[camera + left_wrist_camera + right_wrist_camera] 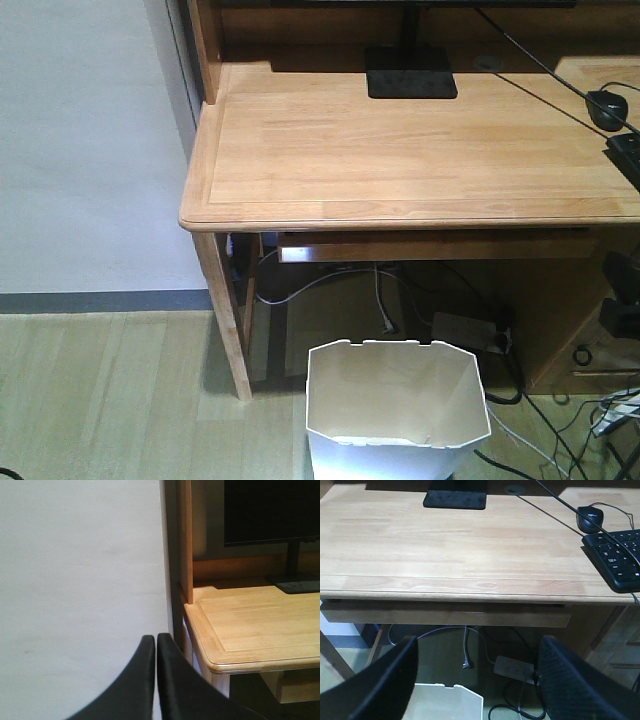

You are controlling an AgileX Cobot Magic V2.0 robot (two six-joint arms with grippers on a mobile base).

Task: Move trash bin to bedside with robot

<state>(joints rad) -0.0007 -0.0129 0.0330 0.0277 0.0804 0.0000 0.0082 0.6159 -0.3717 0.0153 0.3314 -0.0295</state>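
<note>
Left hand (155,638) sits low in its wrist view, the two black fingers (132,685) pressed together, with only a thin seam showing between them. Both curve upward and taper to a narrow tip. Over to the right hand (479,642), and it's a different picture: fingers (387,682) spread wide, one at lower left, the other at lower right, broad gap between them, gripping nothing. It faces the front edge of the tabletop (470,545), fingertips showing just under that edge.

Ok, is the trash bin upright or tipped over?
Upright. The trash bin stands on the floor before the desk, notched rim facing up, walls tapering downward.
</note>
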